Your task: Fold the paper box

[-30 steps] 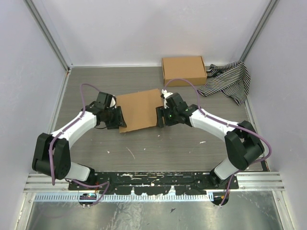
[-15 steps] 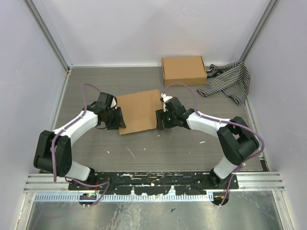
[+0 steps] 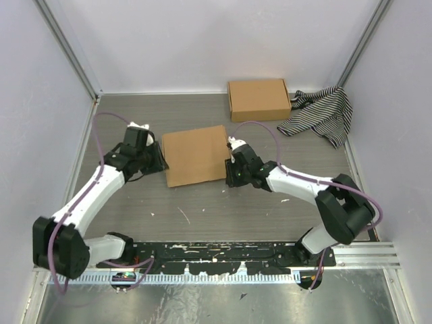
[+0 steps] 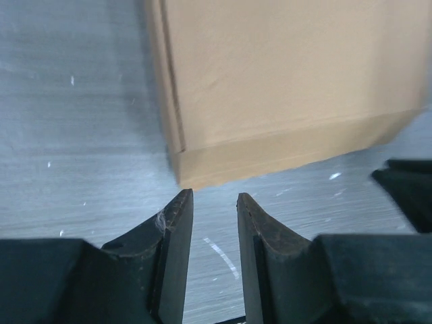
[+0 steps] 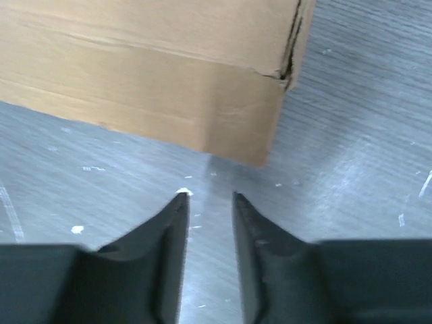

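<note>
Item, one paper box (image 3: 196, 155): brown corrugated card lying flat on the grey table (image 3: 223, 209), lid panel down, side walls showing in both wrist views. Change noted: a second ago both grippers overlapped the paper box at its near corners; both have since drawn clear, the left arm swinging out to the paper box's left, the right one sitting off its near right corner. Over the same second, both pairs of fingers have narrowed. Item, left gripper (image 4: 210, 196): fingers a narrow gap apart, holding nothing, tips just short of the paper box's corner. Item, right gripper (image 5: 206, 196): likewise a narrow gap, empty, tips just short of the opposite near corner. Reading: the paper box keeps its closed shape unheld, so the fold looks done or very nearly so; whether the tabs are fully seated cannot be told. Item, one second cardboard box (image 3: 259, 99), fully formed, beyond the paper box and to its right. Item, one black-and-white striped cloth (image 3: 322, 113), further right of the paper box. Count: two boxes, one cloth, two arms.
</note>
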Action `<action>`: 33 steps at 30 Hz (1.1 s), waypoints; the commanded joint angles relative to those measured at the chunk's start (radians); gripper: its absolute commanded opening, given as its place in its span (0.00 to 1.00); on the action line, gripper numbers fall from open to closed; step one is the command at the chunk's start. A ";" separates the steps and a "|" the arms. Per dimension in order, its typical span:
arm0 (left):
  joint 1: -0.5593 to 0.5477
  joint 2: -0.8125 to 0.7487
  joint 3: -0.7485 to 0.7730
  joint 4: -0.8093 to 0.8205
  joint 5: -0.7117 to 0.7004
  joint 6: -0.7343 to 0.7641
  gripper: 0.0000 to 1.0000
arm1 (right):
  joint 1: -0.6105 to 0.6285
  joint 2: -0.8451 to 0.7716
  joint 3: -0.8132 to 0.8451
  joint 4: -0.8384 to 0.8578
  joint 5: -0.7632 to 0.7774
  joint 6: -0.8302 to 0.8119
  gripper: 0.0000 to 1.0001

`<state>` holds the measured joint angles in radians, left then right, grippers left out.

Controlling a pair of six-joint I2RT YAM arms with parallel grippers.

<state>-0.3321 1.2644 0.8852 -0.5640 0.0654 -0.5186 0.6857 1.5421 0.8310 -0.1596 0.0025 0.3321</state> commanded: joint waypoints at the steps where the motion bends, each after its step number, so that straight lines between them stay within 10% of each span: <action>1: -0.004 -0.070 0.160 -0.017 -0.024 -0.033 0.37 | 0.026 -0.083 0.039 -0.041 0.027 0.054 0.14; 3: -0.008 -0.020 0.217 0.001 -0.018 -0.032 0.37 | 0.029 -0.059 0.062 -0.061 0.034 0.066 0.01; 17: -0.118 0.532 0.366 0.232 0.027 -0.021 0.42 | 0.032 0.184 0.129 0.151 0.188 0.109 0.01; 33: -0.154 0.683 0.339 0.275 0.167 0.036 0.27 | 0.066 0.428 0.298 0.523 0.000 0.062 0.01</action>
<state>-0.4553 1.8603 1.2594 -0.2047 0.1547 -0.5098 0.7288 1.9255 1.0321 0.2367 0.1108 0.4149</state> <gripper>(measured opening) 0.281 0.027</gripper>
